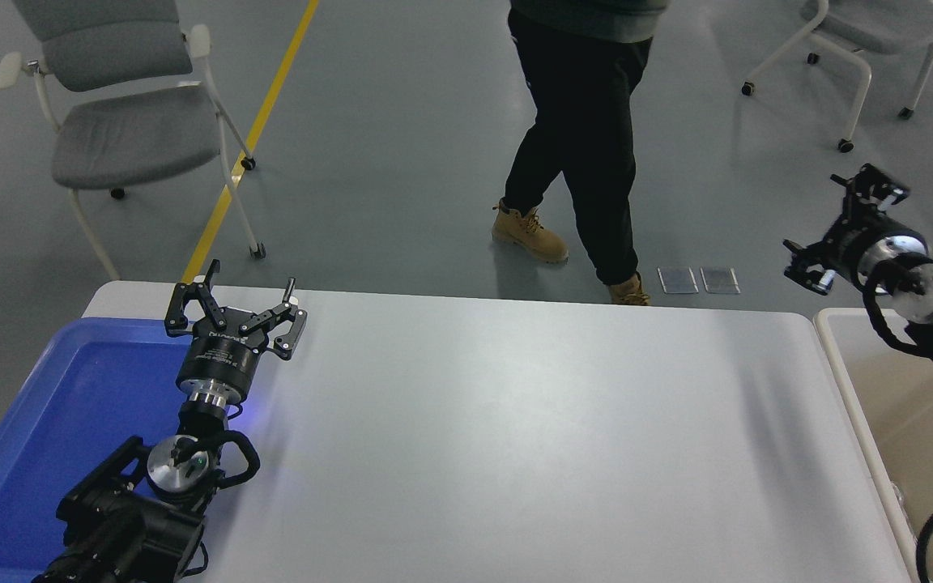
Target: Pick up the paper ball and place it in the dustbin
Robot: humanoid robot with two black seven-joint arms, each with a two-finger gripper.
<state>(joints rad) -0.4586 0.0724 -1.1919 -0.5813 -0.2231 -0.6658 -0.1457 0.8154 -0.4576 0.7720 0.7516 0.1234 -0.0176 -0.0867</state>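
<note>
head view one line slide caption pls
Right claw raised open above the dustbin; left claw parked over the blue tray.

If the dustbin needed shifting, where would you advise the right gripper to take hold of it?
Likely the dustbin rim nearest the table, from above: that thick rounded lip fits between jaws, whereas the tub's walls are too broad.
</note>
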